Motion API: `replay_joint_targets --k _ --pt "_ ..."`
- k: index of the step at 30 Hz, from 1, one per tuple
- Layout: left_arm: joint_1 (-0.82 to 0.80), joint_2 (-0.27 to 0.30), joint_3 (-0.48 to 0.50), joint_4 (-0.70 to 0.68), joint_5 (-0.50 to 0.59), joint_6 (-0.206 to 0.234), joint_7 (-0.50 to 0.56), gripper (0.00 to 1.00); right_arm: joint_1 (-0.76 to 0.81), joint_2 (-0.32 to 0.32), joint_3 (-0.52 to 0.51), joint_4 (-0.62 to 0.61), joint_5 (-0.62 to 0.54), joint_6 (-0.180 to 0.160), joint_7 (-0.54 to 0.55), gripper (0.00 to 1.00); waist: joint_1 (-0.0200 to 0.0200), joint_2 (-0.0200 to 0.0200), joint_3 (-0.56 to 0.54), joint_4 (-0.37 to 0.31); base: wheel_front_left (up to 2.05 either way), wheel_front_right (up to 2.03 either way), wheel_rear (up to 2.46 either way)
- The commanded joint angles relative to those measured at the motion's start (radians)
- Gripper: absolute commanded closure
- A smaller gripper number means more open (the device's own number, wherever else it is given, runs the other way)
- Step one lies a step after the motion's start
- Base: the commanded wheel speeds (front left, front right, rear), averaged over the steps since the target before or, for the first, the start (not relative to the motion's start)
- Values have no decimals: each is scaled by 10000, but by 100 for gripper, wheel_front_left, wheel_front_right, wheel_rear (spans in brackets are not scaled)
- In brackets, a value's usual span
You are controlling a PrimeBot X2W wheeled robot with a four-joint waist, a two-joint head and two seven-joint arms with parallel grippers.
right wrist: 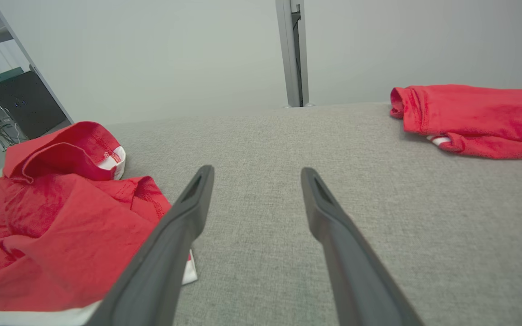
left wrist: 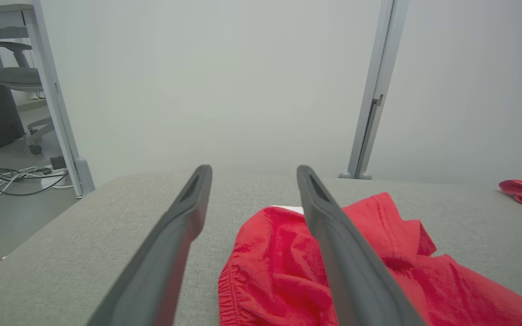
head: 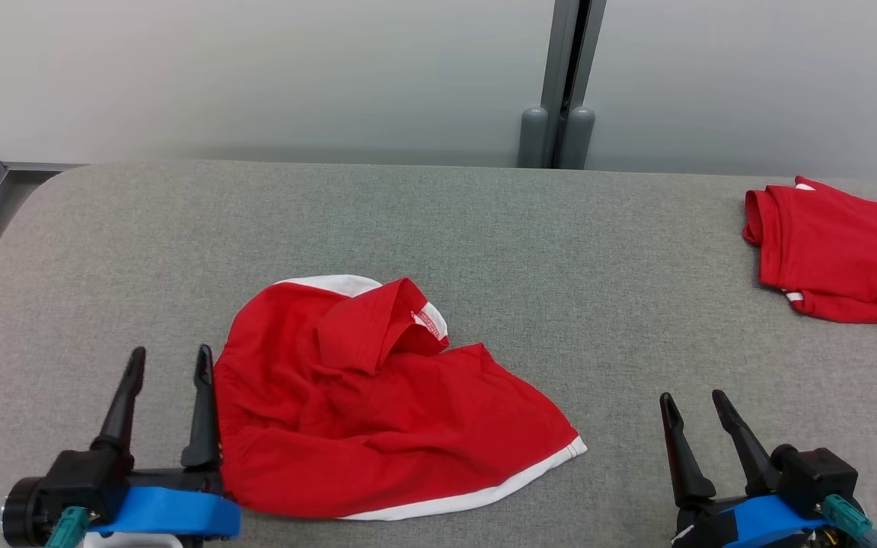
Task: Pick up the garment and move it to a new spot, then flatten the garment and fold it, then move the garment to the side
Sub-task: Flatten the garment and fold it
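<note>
My left gripper [head: 170, 352] is at the near left of the grey table [head: 484, 221], its two fingers spread wide with nothing pinched between them. The inner finger stands just beside the left edge of the garment [head: 377, 403]. The garment, red with white trim, lies crumpled in a loose heap on the table in front of me, left of centre, with one part flopped over on top and a white band along its near hem. From my left wrist its gathered edge shows below the gap between my fingers; I cannot tell whether a finger touches the cloth. My right gripper [head: 692, 396] is at the near right, fingers likewise spread and empty, over bare table, well apart from the garment. A second red garment [head: 842, 259] lies folded at the table's far right.
</note>
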Motion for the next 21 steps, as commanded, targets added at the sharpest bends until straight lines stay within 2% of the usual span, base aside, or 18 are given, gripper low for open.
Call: replay_joint_targets --k 1,5,12,21 --pt "-239 -164 374 -197 148 102 -23 0 -39 -21 29 67 -27 3 -32 0 1 -1 3 -27 0 0 0" --pt "-322 -404 725 -318 448 61 -23 0 -23 -19 104 193 24 3 -30 0 1 -1 28 -71 0 0 0" --pt "-442 -533 649 30 940 -25 -23 0 -155 -19 382 565 -118 3 -32 0 1 -1 58 -73 0 0 0" --pt "-566 -591 596 418 1349 -32 -23 0 -984 -22 1385 1698 -378 3 -32 0 1 -1 116 -15 0 0 0"
